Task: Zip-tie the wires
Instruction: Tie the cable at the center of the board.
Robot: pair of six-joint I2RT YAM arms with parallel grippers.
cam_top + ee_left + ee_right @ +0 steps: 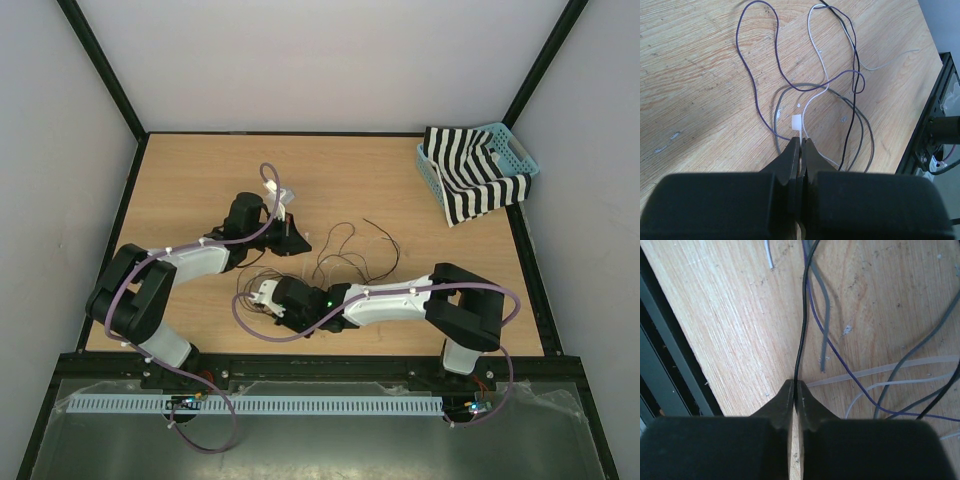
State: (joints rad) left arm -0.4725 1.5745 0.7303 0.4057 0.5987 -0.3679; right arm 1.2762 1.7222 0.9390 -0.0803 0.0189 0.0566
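Observation:
In the left wrist view my left gripper [801,141] is shut on the zip tie [796,122]; its small white head sticks out just past the fingertips. Thin wires [856,60] in purple, black, grey and white lie in loose loops on the wood beyond it. In the right wrist view my right gripper [796,384] is shut on a black wire [802,330] that runs straight away from the tips. The zip tie's translucent strip [890,368] lies flat to the right. From above, both grippers [293,238] [252,298] sit at the left end of the wires [340,258].
A blue basket [523,152] holding a black-and-white striped cloth [468,175] stands at the back right corner. The table's black front rail [670,355] runs close on the left of the right gripper.

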